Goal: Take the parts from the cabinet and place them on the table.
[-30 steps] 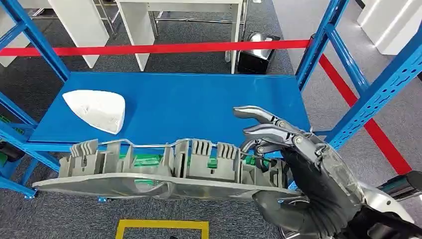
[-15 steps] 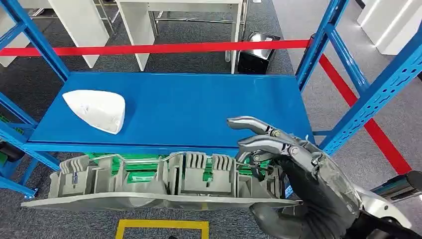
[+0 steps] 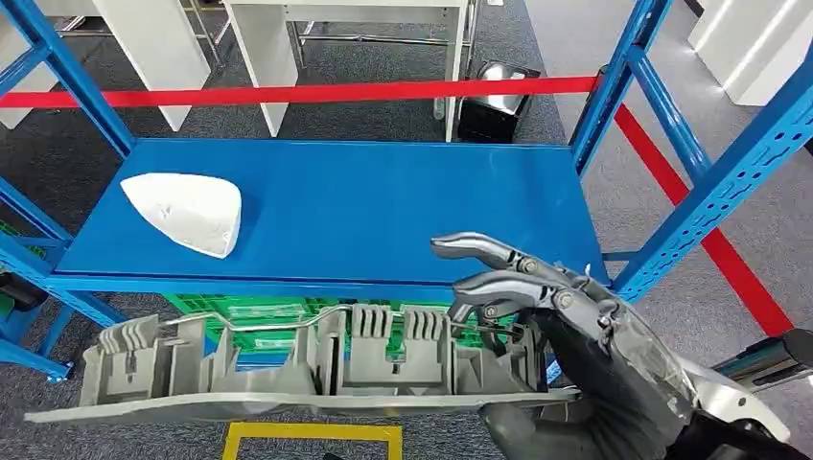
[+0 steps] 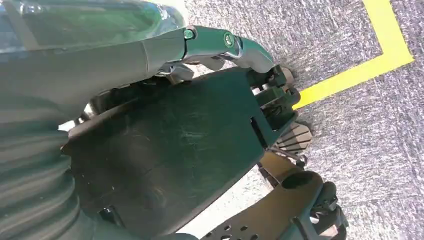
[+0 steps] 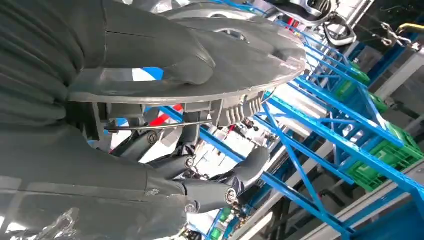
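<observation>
Right hand [image 3: 575, 374] clamps the right end of the long grey ribbed plastic part [image 3: 288, 369], thumb under its flat face and fingers [image 3: 499, 283] over the ribs, holding it level in front of the blue metal shelf [image 3: 383, 206], off its front edge. A white wedge-shaped part [image 3: 187, 213] lies on that shelf's left side. The left hand [image 4: 100, 65] holds nothing

Readable text: none | Labels, brands, numbers: none legible on any surface | Signs: none | Floor tape and shelf frame carry plain colour only, no lettering
</observation>
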Controlling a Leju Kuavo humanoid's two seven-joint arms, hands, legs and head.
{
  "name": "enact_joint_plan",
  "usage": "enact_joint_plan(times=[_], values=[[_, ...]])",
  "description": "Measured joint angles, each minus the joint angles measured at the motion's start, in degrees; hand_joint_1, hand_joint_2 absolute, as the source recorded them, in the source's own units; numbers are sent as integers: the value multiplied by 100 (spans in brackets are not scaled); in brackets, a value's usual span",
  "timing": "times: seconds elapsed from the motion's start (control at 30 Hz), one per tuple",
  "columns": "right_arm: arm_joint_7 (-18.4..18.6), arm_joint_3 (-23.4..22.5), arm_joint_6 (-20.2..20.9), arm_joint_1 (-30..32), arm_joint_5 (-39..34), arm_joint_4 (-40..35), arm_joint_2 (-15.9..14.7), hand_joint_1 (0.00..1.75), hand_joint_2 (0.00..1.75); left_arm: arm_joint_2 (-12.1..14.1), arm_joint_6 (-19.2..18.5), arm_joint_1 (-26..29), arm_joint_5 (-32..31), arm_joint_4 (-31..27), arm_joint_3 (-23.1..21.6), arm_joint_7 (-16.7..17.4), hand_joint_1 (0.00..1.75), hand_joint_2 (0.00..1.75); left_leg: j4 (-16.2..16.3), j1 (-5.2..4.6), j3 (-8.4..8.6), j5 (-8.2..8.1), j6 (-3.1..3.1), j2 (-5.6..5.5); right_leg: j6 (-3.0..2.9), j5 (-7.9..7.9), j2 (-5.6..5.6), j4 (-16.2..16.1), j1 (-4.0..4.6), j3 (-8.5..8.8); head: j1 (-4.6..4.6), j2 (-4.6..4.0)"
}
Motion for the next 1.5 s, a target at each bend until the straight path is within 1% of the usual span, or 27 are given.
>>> enact_joint_plan(times=[0.73, 0.77, 0.8, 0.83, 0.87, 0.9, 0.93, 0.97, 1.0, 1.03, 1.07, 1.1, 1.13, 1.17, 1.2, 1.23, 1.27, 1.3, 1.33, 1.37, 1.4, 1.43, 1.47, 1.5], values=[[55, 7, 0, 8, 15, 0, 24, 175, 175, 7, -4, 6, 90, 0, 2, -52, 0, 175, 6, -2, -3, -4, 4, 0, 3, 3, 0, -6, -3, 2, 0, 0], [57, 7, 0, 14, 15, 0, 28, 175, 175, 20, -4, 9, 118, 2, 2, -55, 0, 175, 35, -25, -2, -11, 69, -8, 37, 32, -4, -34, -30, 8, 0, 0], [66, 7, 0, 21, 15, 0, 33, 175, 175, 22, -7, 10, 122, 0, 2, -59, 0, 175, 19, -30, 2, 17, 95, -9, 62, 55, -4, -58, -41, 19, -11, 0], [68, 2, -2, 22, 15, -2, 35, 175, 175, 22, -7, 7, 129, 0, 4, -66, 0, 175, -96, -20, 35, 83, 131, -4, 91, 78, 3, -95, -16, 40, -26, 0], [70, 0, -4, 36, 15, -4, 33, 175, 175, 22, -9, 4, 133, 0, 7, -70, 0, 175, -219, 48, 84, 152, 107, 16, 83, 4, -5, -67, -24, 36, -20, 0], [70, 2, -15, 31, 20, -7, 33, 175, 175, 22, -7, 7, 177, 0, 9, -85, 0, 175, -270, 54, 88, 187, 128, 16, 113, -150, -9, 80, -24, -46, 6, 0], [72, 2, -22, 37, 26, -7, 33, 175, 175, 22, -7, 8, 203, 0, 11, -100, 0, 175, -273, 65, 63, 200, 130, 19, 138, -395, -6, 464, -38, -221, 24, 0], [81, 4, -26, 63, 37, -7, 35, 175, 175, 20, -7, 12, 223, 0, 11, -111, 0, 175, -267, 73, 42, 204, 122, 21, 173, -618, -7, 933, -61, -428, 46, 0], [87, 9, -30, 91, 46, -7, 37, 175, 175, 20, -7, 17, 225, 0, 15, -118, 0, 175, -260, 82, 22, 215, 105, 21, 210, -779, -7, 1360, -89, -615, 48, 0], [96, 9, -37, 105, 57, -7, 37, 175, 175, 20, -7, 22, 225, 0, 18, -129, 0, 175, -241, 95, -3, 224, 89, 21, 246, -798, -8, 1587, -118, -713, 48, 0], [109, 11, -42, 107, 74, -7, 37, 175, 175, 20, -7, 24, 232, 0, 20, -138, 0, 175, -212, 123, -30, 227, 55, 20, 292, -664, -12, 1494, -150, -660, 50, 0], [114, 15, -42, 107, 85, -7, 37, 175, 175, 17, -7, 22, 232, 0, 22, -140, 0, 175, -172, 160, -61, 222, 14, 18, 334, -448, -18, 1167, -183, -496, 48, 0], [116, 17, -44, 106, 87, -7, 37, 175, 175, 17, -7, 20, 232, 0, 24, -149, 0, 175, -109, 209, -96, 210, -42, 15, 384, -205, -28, 679, -221, -246, 50, 0], [114, 15, -46, 106, 87, -7, 39, 175, 175, 28, -2, 12, 229, 2, 28, -151, 0, 175, -3, 234, -147, 178, -118, 8, 460, -38, -39, 158, -278, 15, 57, 0], [116, 24, -57, 111, 87, -7, 42, 175, 175, 64, 0, -7, 232, 13, 35, -153, 0, 175, 46, 219, -200, 172, -191, -7, 437, -167, 41, 209, -220, -14, 126, 0], [110, 22, -59, 127, 90, -17, 42, 175, 175, 55, -11, -8, 232, 15, 37, -153, 0, 175, 128, 198, -228, 163, -230, -11, 255, -110, 79, 195, -234, -56, 136, 0], [127, 15, -63, 132, 92, -13, 42, 175, 175, 50, -4, -5, 229, 15, 39, -157, 0, 175, 99, 196, -231, 195, -269, -10, 190, -112, 70, 237, -235, -90, 100, 0], [127, 22, -63, 135, 96, -13, 50, 175, 175, 50, -2, -2, 234, 15, 44, -164, 0, 175, 58, 192, -232, 240, -289, -16, 143, -98, 67, 281, -214, -114, 61, 0], [127, 26, -65, 133, 98, -13, 52, 175, 175, 55, -2, 3, 234, 17, 46, -162, 0, 175, 60, 210, -239, 264, -325, -16, 95, -71, 62, 287, -215, -146, 50, 0], [127, 24, -72, 131, 98, -13, 55, 175, 175, 55, -2, 1, 236, 17, 48, -162, 0, 175, 94, 225, -256, 192, -343, -5, 22, -29, 36, 281, -223, -181, 29, 0], [127, 24, -72, 131, 98, -13, 61, 175, 175, 55, -2, -5, 243, 17, 48, -162, 0, 175, 269, 220, -324, -54, -330, 4, -24, 4, 25, 280, -208, -212, 0, 0], [127, 24, -72, 130, 98, -13, 63, 175, 175, 55, -2, -16, 245, 17, 50, -168, 0, 175, 619, 197, -423, -351, -316, 4, -61, 32, 14, 279, -197, -247, -35, 0], [127, 26, -72, 134, 98, -13, 68, 175, 175, 55, -2, -31, 247, 17, 52, -168, 0, 175, 1099, 177, -552, -652, -303, 4, -88, 64, 3, 279, -171, -290, -76, 0], [127, 28, -72, 137, 98, -13, 70, 175, 175, 55, -2, -44, 249, 17, 55, -168, 0, 175, 1574, 160, -654, -897, -287, 4, -111, 101, -11, 280, -135, -341, -98, 0]])
